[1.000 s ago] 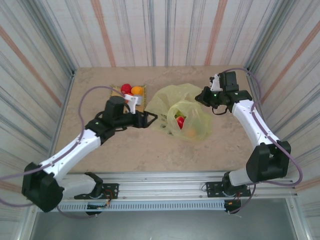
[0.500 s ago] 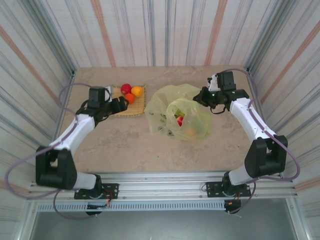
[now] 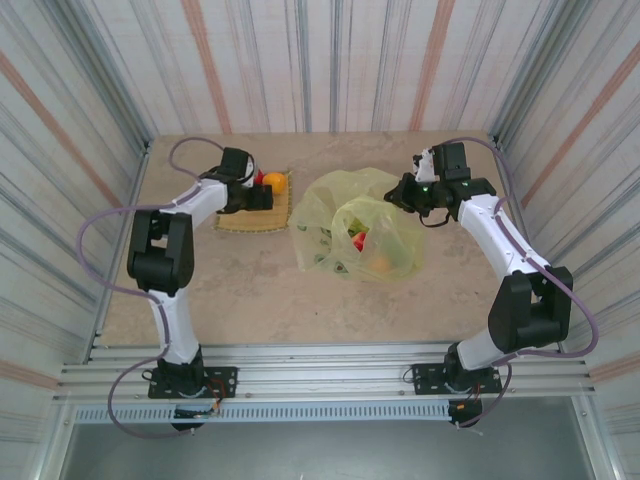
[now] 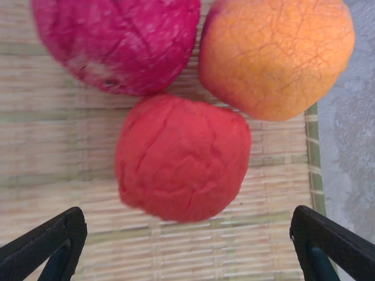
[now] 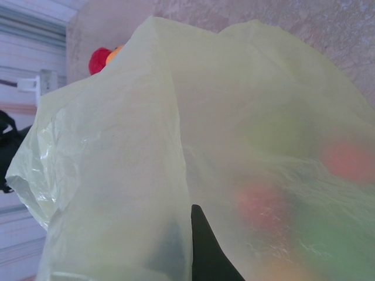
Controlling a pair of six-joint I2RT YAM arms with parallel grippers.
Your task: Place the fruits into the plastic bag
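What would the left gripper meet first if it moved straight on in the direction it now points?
The left gripper would probably meet the lighter red fruit on the woven mat, centred ahead of it; the depth is unclear.

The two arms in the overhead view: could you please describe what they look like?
The left arm and right arm both have white links, bulky black joints and a loose purplish-grey cable. The left end effector and right end effector are mostly black; the right one shows a small green light.
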